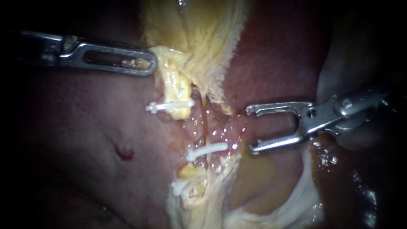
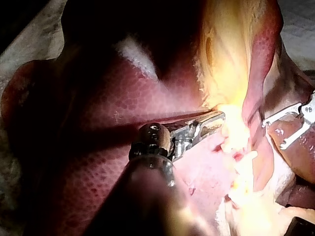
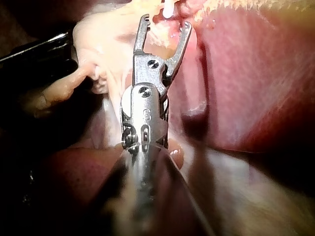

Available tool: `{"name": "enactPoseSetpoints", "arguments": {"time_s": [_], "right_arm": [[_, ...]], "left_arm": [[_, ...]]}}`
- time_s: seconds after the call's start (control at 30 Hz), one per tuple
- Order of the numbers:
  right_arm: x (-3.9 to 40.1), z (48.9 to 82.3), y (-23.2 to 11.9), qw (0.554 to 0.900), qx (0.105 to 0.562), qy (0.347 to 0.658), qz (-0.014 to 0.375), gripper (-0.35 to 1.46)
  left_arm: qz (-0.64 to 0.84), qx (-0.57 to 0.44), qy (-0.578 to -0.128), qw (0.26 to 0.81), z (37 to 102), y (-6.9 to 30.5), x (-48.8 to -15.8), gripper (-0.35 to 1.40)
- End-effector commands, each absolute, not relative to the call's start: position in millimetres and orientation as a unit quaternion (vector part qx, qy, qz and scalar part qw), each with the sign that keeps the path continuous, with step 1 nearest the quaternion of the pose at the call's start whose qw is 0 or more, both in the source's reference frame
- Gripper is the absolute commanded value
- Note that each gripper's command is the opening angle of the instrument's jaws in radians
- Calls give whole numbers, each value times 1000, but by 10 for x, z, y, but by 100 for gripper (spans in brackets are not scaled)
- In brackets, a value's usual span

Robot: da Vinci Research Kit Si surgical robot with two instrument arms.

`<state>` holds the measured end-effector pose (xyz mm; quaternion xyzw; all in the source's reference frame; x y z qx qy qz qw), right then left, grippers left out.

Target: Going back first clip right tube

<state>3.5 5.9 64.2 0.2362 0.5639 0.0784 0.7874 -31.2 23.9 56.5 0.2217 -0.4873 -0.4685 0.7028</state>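
The right instrument [image 1: 251, 129] comes in from the right edge of the endoscope view. Its two hooked jaws are spread wide and hold nothing, with red, wet tissue showing through the gap. Its shaft fades into darkness at the right edge.

Just left of the lower jaw tip, near it but apart, a white clip [image 1: 208, 149] lies across the thin right tube [image 1: 206, 123] in the lower centre. The tube itself is a faint pale line, hard to follow above the clip among glistening tissue. In the right wrist view, a white clip end shows just ahead of the open jaws, and the rest of it is out of sight.

Further left, a second clip [image 1: 169, 106] crosses the thicker yellow left tube [image 1: 178, 91]. A third white clip [image 1: 180, 187] sits low in the frame, half buried and unclear.

At upper left, the left instrument [image 1: 148, 63] has its jaws pressed together on the edge of the pale yellow tissue [image 1: 190, 34] (a scrap shows through the jaw's window). In the left wrist view, glare washes out its tip.

The dark red liver [image 1: 85, 127] fills the left side
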Motion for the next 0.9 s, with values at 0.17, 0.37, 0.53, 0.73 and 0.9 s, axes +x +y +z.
{"name": "enactPoseSetpoints", "arguments": {"time_s": [0.17,0.37,0.53,0.73,0.9], "right_arm": [[33,639,62,788,234,564,79,50],[33,637,63,789,231,564,79,50],[33,636,64,789,231,564,80,50],[33,635,64,789,230,564,81,50],[33,635,64,789,230,564,81,50]], "left_arm": [[-467,223,-477,710,582,239,-328,-35],[-460,228,-467,720,600,232,-345,-35],[-455,232,-463,724,608,225,-353,-35],[-455,232,-462,725,607,224,-353,-35],[-455,232,-462,725,607,223,-353,-35]]}}
